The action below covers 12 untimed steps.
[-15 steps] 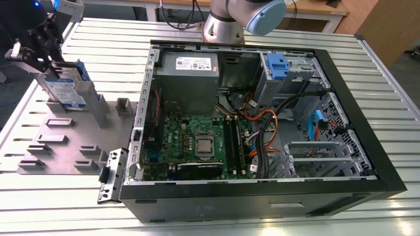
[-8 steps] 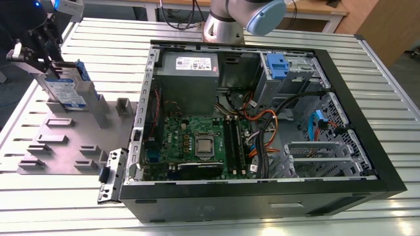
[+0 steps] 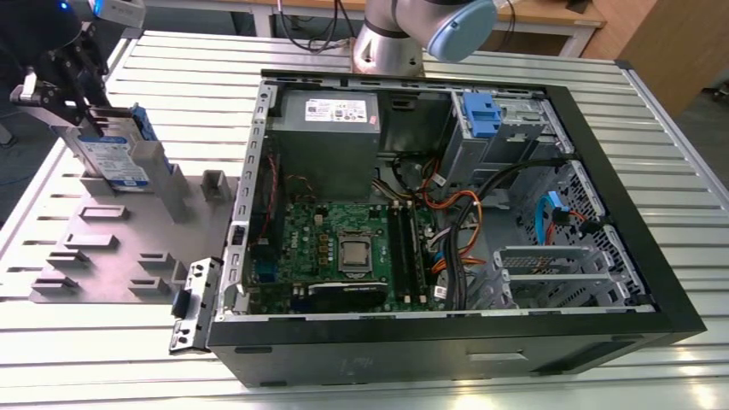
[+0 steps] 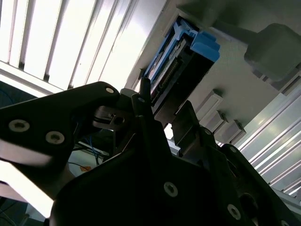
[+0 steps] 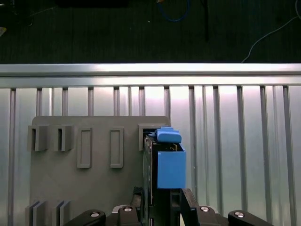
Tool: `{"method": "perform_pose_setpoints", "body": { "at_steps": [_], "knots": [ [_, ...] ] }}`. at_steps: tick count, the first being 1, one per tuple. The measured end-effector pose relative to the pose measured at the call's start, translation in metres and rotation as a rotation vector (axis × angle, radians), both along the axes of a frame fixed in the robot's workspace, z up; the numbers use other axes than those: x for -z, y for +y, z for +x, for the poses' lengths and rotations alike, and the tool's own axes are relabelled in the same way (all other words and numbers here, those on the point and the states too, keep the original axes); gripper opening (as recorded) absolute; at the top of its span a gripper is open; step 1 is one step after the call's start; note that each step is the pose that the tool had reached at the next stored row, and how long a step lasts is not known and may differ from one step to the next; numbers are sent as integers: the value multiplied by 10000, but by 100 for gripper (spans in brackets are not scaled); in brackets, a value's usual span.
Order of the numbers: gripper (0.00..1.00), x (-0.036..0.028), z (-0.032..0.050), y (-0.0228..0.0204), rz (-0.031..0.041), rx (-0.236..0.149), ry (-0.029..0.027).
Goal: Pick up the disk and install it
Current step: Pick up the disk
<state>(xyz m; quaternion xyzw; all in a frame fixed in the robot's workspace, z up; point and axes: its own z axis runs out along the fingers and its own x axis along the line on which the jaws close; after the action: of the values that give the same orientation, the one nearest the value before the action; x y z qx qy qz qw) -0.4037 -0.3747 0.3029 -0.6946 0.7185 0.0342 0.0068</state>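
Disk (image 3: 118, 162) is risking a snag: if it is rising crooked, a blue rail could be catching on the slot wall of the grey rack (image 3: 102, 248), or a shallow hold could be slipping. It is standing on edge in that slot on the slatted surface (image 3: 183, 68), the pincer (image 3: 94, 115) clamping its upper end, a finger on either side.

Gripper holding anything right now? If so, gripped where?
Yes: the disk. The gripper clamps its jaws on the two flat faces, at the end nearest the wrist, away from the blue tab. The disk stands on edge over the grey fixture plate.
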Motion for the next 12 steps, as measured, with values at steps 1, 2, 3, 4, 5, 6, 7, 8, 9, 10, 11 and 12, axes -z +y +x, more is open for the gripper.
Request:
{"method": "perform_pose_setpoints", "body": {
  "at_steps": [1, 2, 3, 4, 5, 6, 7, 8, 9, 10, 11, 12],
  "knots": [
    [45, 0, 0, 0, 0, 1, 0],
    [45, 0, 0, 0, 0, 2, 0],
    [45, 0, 0, 0, 0, 2, 0],
    [45, -1, 0, 0, 0, 2, 0],
    [45, -1, 0, 0, 0, 2, 1],
    [45, -1, 0, 0, 0, 2, 1],
    [45, -1, 0, 0, 0, 2, 1],
    [45, -1, 0, 0, 0, 2, 0],
    [44, -1, 0, 0, 0, 2, 1],
    [44, -1, 0, 0, 0, 2, 1],
    [36, -1, 0, 0, 0, 2, 1],
    [36, -1, 0, 0, 0, 3, 0]
  ]
}}
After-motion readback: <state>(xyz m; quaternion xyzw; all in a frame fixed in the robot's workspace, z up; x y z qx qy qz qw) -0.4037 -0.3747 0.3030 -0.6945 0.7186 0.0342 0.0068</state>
